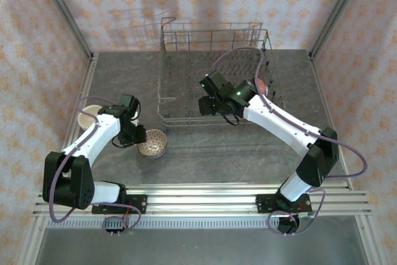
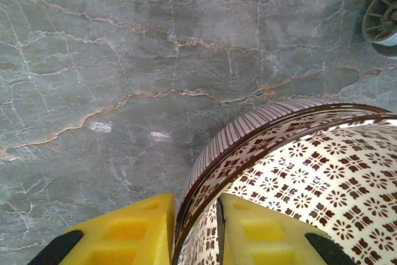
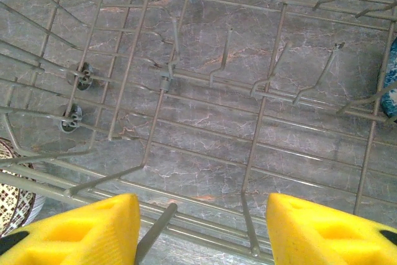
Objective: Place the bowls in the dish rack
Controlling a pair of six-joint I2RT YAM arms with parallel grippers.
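A brown bowl [image 1: 152, 143] with a flower pattern inside sits on the table in front of the dish rack [image 1: 214, 69]. My left gripper [image 2: 196, 198] [image 1: 136, 137] is shut on the bowl's [image 2: 310, 166] left rim, with one yellow finger outside the wall and the other inside. A cream bowl [image 1: 90, 112] lies partly hidden behind the left arm. My right gripper [image 3: 201, 206] [image 1: 207, 105] hangs open over the front of the rack [image 3: 167, 79], with only wires and tines beneath it. A pinkish bowl [image 1: 262, 84] stands in the rack's right side.
The rack's tall wire sides and upright tines [image 3: 223, 51] surround the right gripper. A blue-patterned edge [image 3: 390, 91] shows at the rack's right. One rack wheel [image 2: 379, 20] sits near the brown bowl. Metal frame posts and papered walls bound the grey marbled table [image 1: 223, 159].
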